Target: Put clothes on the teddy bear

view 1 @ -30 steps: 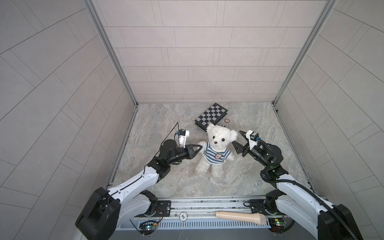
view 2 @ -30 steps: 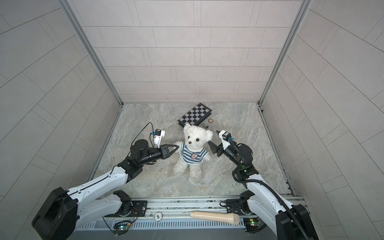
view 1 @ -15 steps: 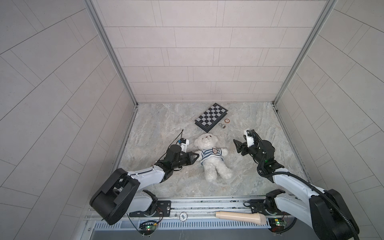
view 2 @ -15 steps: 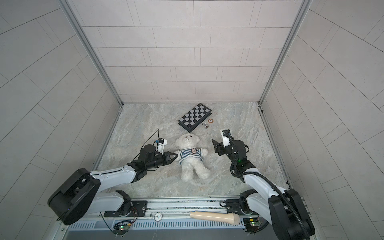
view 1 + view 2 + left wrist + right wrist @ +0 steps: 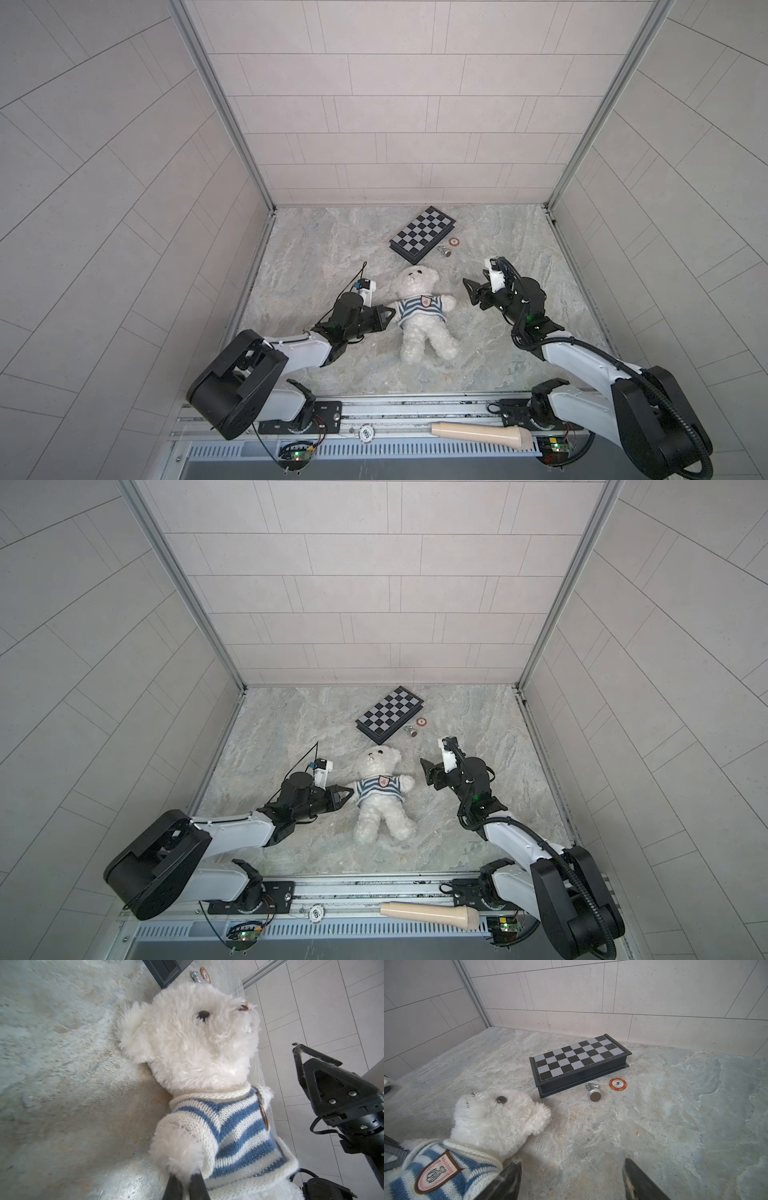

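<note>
Left gripper [image 5: 390, 314] [image 5: 350, 790] [image 5: 185, 1178]: jaws together, clamped on the fur at the end of one teddy bear paw. In the left wrist view white fluff is pinched between the two dark fingers [image 5: 197, 1186].
Right gripper [image 5: 471, 293] [image 5: 428, 773] [image 5: 572, 1160]: jaws apart with nothing between them. It is low over the tabletop, just beside the bear's other paw. In both top views a narrow gap shows between them.
Teddy bear [image 5: 415, 282] [image 5: 378, 762] [image 5: 187, 1043] [image 5: 496, 1118]: lies face up on the tabletop between the two grippers. One arm stretches to each gripper, the head points away from the arm bases, and the legs are splayed toward them.
Striped sweater [image 5: 415, 312] [image 5: 376, 791] [image 5: 239, 1136] [image 5: 404, 1180]: blue-and-white knit, on the bear's torso. Its cream sleeve cuff sits just behind the paw held by the left gripper.
Crest badge [image 5: 424, 300] [image 5: 437, 1174]: on the sweater's chest, on the side nearer the right gripper.
Folded chessboard box [image 5: 422, 232] [image 5: 388, 715] [image 5: 577, 1059]: closed and flat, ahead of the right gripper's open jaws, just past the bear's head.
Silver chess piece [image 5: 444, 250] [image 5: 593, 1093]: lying on its side ahead of the right gripper, just beside the box.
Poker chip [image 5: 454, 241] [image 5: 618, 1084] [image 5: 205, 974]: red and white, marked 5, flat beside the chess piece and apart from it.
Tabletop [image 5: 332, 249]: grey marbled surface under both grippers.
</note>
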### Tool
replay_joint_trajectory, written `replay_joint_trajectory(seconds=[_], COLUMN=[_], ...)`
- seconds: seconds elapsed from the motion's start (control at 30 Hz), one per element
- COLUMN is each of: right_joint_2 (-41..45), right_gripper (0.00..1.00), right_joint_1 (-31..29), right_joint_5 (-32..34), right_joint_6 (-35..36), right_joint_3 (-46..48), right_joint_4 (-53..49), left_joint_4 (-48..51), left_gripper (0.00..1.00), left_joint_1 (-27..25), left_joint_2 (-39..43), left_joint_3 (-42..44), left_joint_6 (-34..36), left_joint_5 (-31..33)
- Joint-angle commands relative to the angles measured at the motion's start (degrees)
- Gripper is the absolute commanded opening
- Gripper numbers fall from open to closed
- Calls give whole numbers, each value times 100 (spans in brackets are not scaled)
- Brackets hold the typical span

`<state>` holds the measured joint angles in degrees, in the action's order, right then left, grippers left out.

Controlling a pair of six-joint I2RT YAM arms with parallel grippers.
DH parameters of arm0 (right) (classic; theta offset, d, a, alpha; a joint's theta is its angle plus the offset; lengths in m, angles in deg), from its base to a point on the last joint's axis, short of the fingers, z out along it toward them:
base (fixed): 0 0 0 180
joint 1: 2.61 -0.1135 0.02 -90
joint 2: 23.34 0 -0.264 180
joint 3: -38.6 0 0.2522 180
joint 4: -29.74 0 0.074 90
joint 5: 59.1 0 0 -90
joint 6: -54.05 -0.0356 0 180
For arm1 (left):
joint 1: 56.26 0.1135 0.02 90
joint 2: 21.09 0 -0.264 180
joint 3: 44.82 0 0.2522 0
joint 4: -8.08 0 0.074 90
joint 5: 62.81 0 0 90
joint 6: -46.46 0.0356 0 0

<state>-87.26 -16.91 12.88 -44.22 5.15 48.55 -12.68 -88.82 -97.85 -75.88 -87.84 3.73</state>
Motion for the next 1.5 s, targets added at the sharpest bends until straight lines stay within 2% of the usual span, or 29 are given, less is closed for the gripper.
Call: replay_joint_trajectory(seconds=[0.0, 0.17, 0.37, 0.47, 0.67, 0.87, 0.93, 0.97, 1.03, 1.1, 1.2, 1.3, 1.43, 1.47], right_joint_2=[-24, 140, 353, 435, 606, 741, 726, 710, 640, 490, 159, -151, -477, -559], right_gripper=[78, 79, 80, 81, 82, 86, 89, 99, 100, 100, 100, 99, 100, 100], right_joint_1=[7, 6, 3, 7, 9, 38, 72, 106, 221, 429, 710, 754, 789, 798], right_joint_5=[40, 310, 622, 667, 1061, 1556, 1834, 1956, 2198, 2309, 2184, 2256, 2464, 2483], right_joint_6=[-43, -25, -12, 18, 125, 197, 189, 217, 282, 265, 187, 231, 320, 399], right_joint_3=[-74, -7, 35, 9, -17, -26, 15, 72, 187, 190, 13, -9, 61, 58], right_joint_4=[40, 91, -12, -100, -328, -461, -405, -290, 49, 290, 324, 615, 1138, 1216], left_joint_4=[432, 1258, 1762, 1875, 2486, 2926, 3129, 3280, 3380, 3357, 3203, 2585, 1008, 948], left_gripper=[10, 42, 64, 72, 100, 100, 100, 100, 100, 100, 100, 100, 100, 100], left_joint_1=[-1, 4, 12, 12, 45, 242, 269, 291, 337, 338, 608, 609, 670, 737], left_joint_2=[346, 862, 1345, 1534, 1962, 2217, 2253, 2278, 2330, 2301, 2044, 1826, 1411, 1311], left_joint_3=[-45, -174, -189, -162, -295, -501, -619, -702, -841, -977, -1212, -1180, -807, -868], left_joint_6=[419, 887, 1094, 1133, 1482, 1844, 1960, 2028, 2204, 2270, 2535, 2932, 3916, 4123], left_joint_5=[281, 769, 1162, 1260, 1712, 2124, 2687, 3138, 3938, 5018, 5755, 6415, 6688, 6589])
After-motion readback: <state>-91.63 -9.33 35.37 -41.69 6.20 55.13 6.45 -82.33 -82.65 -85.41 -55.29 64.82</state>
